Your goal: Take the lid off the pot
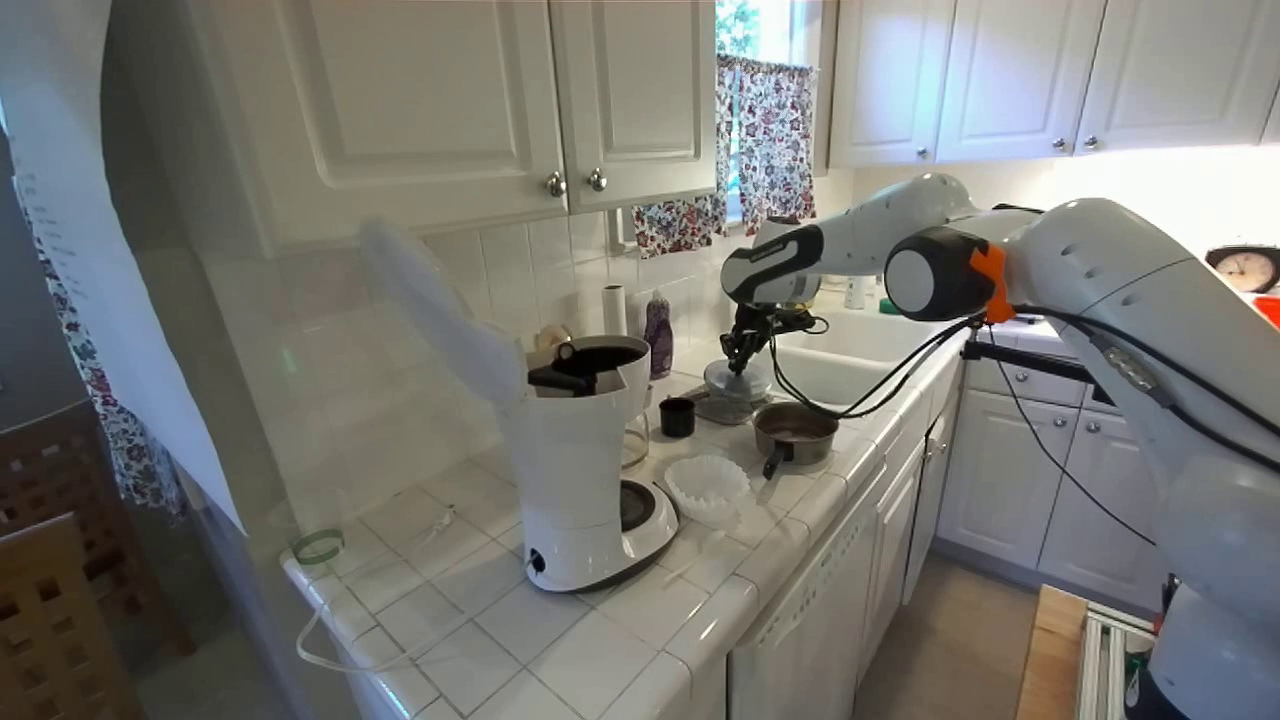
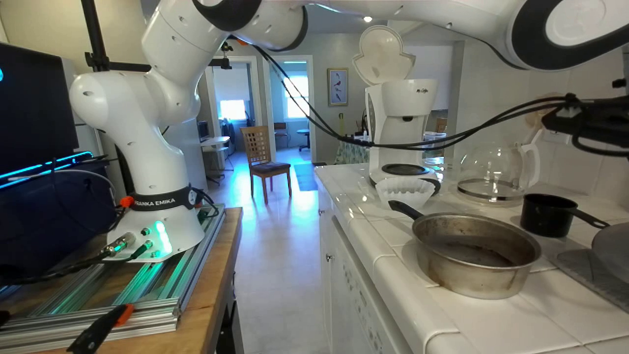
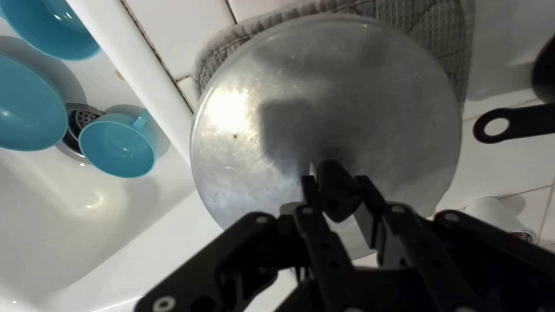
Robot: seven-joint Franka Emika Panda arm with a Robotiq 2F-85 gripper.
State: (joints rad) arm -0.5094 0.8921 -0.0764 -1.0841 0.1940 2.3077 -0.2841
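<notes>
One risk is foreseen: if the knob (image 3: 338, 197) were released with the lid (image 3: 321, 117) off level, the lid could be tipped towards the sink (image 3: 143, 73). The lid is seen over the mat (image 3: 446, 47), apart from the uncovered pot (image 2: 484, 280); whether the mat is touched cannot be told. The gripper (image 3: 336, 184) is nearly closed, the knob being clamped between its fingers (image 3: 309, 190).
</notes>
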